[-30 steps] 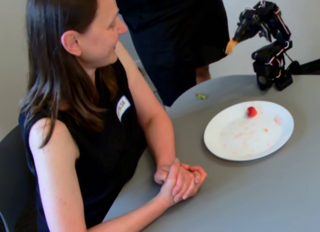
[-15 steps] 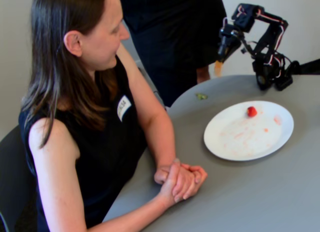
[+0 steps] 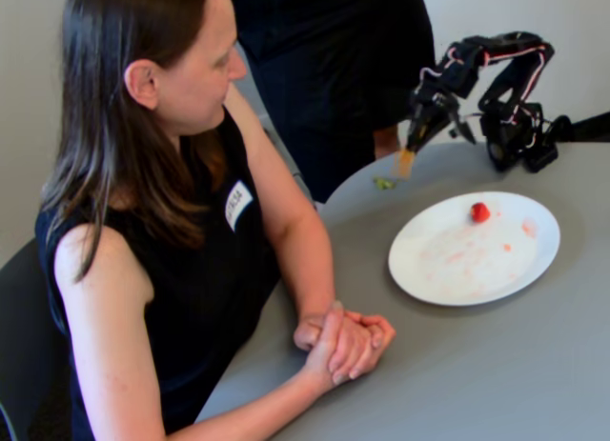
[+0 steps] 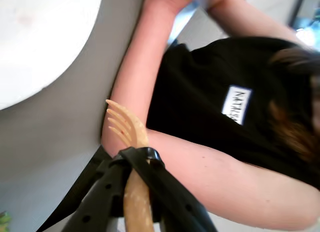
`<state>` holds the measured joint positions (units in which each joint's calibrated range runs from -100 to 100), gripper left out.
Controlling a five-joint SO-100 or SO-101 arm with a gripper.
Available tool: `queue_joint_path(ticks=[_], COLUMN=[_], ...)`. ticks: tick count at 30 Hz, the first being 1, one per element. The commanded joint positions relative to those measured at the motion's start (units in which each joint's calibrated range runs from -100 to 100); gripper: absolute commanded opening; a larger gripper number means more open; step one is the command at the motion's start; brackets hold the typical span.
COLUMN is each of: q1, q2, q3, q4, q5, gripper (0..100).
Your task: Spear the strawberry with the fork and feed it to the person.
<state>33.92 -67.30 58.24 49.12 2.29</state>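
The jaws pinch the fork (image 4: 128,137), tines empty. The strawberry (image 3: 479,211) lies well apart on the plate (image 3: 448,274); the person (image 3: 172,203) sits beyond.

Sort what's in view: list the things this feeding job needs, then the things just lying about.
Needed:
- strawberry, on the white plate
- fork, clamped in the claw
- seated person

Lying about:
- green scrap on the grey table
- standing figure behind the table
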Motion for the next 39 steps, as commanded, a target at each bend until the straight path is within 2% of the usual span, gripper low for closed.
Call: queue_joint_path(ticks=[1,3,5,7,10,18,25,29,33,39], q1=[-1.31,-1.53,-0.86,1.01,0.11,-4.59,-13.25,-15.19,-15.49,-15.04], q2=[2.62,8.98,28.29,37.61,44.47,42.44,42.35,40.74,25.75,24.73], q3=[-3.96,-9.01,-25.24,-32.99,-40.03,-42.55,-40.12,-31.91,-17.21,-15.23], q4=[3.45,6.06,16.41,24.25,34.43,30.51,29.47,25.73,21.64,21.11], q5=[-0.93,-1.04,-0.88,-0.09,1.43,-0.41,-2.61,-2.50,-1.93,-0.51], gripper=[1,1,1,1,1,1,1,1,1,1])
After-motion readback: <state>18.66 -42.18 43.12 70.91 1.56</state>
